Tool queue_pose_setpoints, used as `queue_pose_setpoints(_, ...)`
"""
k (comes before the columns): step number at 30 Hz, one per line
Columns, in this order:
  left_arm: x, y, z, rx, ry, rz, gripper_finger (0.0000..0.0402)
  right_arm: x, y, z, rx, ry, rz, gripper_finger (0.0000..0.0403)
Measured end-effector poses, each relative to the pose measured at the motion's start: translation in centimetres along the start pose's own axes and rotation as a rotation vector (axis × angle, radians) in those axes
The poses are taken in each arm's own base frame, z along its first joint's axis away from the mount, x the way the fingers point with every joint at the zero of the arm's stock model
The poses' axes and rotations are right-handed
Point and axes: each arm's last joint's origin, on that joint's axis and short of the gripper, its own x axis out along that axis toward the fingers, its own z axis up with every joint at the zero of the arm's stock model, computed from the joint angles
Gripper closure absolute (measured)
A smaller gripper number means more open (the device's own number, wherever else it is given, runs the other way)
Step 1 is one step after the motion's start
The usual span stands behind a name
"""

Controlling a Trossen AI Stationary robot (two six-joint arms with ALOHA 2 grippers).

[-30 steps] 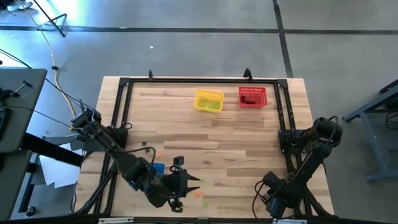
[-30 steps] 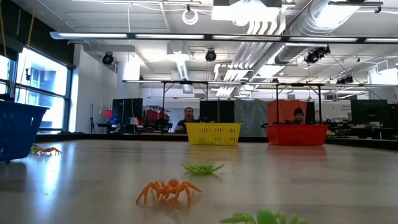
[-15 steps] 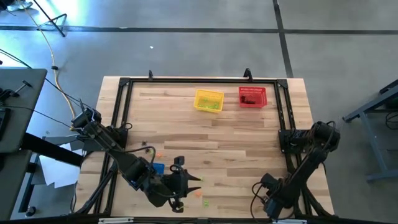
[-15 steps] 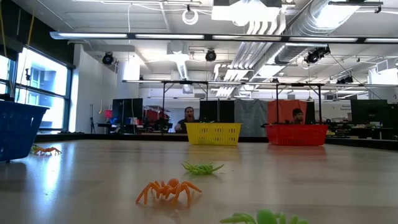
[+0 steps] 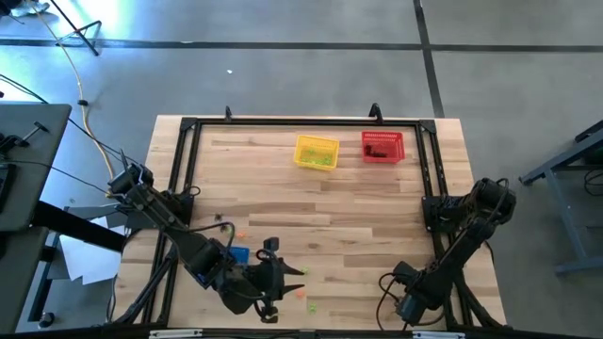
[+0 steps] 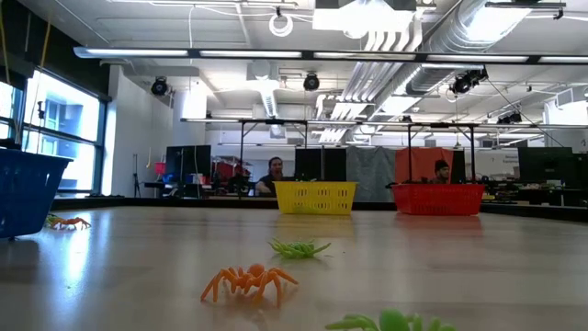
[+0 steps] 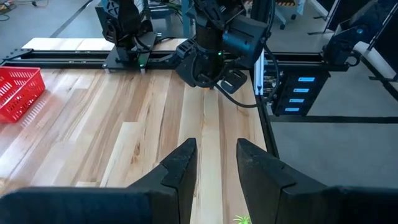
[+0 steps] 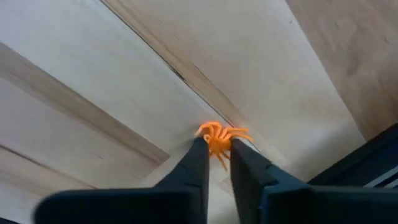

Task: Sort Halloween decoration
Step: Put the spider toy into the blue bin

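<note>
The Halloween decoration is tiny spider trinkets on the wooden table. One orange spider (image 8: 219, 135) lies between the fingertips of my right gripper (image 8: 216, 149), which stands near the table's front right corner (image 5: 407, 306), pointing down. Another orange spider (image 6: 248, 279) and a light green one (image 6: 299, 247) lie near the front edge, by my left gripper (image 5: 268, 287). My left gripper (image 7: 214, 163) hovers above the table, open, with nothing between its fingers. The blue basket (image 5: 238, 254) stands just beside it. My right gripper pinches the orange spider's body (image 8: 217, 143) between its two fingertips. The fingers come from above, pointing steeply down. The spider's legs spread out past the fingertips, and it sits on the wood.
A yellow basket (image 5: 316, 152) and a red basket (image 5: 382, 146) stand at the far edge. A black metal frame (image 5: 431, 179) runs around the table. More trinkets lie by the blue basket (image 6: 23, 188), among them an orange one (image 6: 69, 222). People sit in the room behind.
My right gripper has gone a little down, near the front right corner. The trinkets in the low view have stayed where they were.
</note>
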Motion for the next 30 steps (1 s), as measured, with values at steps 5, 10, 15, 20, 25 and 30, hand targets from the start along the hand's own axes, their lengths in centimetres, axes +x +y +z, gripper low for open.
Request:
queue_pose_setpoints(5, -0.2, -0.3, -0.1, 0.004, 0.000, -0.010, 0.0302, 0.0, 0.0, 0.0, 0.002, 0.004, 0.002, 0.0394)
queue_pose_setpoints(10, -0.3, -0.5, -0.2, 0.006, 0.000, -0.014, 0.0302, -0.2, -0.1, -0.1, -0.002, 0.022, 0.006, 0.0400)
queue_pose_setpoints(15, -0.3, -0.5, -0.2, 0.006, 0.000, -0.014, 0.0302, -1.8, -0.8, -0.1, -0.003, -0.031, 0.070, 0.0402)
queue_pose_setpoints(20, -0.3, -0.5, -0.2, 0.007, 0.004, -0.021, 0.0302, -4.5, -1.6, 0.0, 0.011, -0.167, 0.203, 0.0401)
queue_pose_setpoints(25, -0.3, -0.5, -0.3, 0.013, 0.017, -0.032, 0.0302, -6.9, -2.5, 0.3, 0.020, -0.372, 0.342, 0.0401)
queue_pose_setpoints(30, 0.0, -0.1, -0.8, 0.030, 0.032, 0.005, 0.0302, -8.9, -2.7, 0.7, -0.022, -0.600, 0.486, 0.0402)
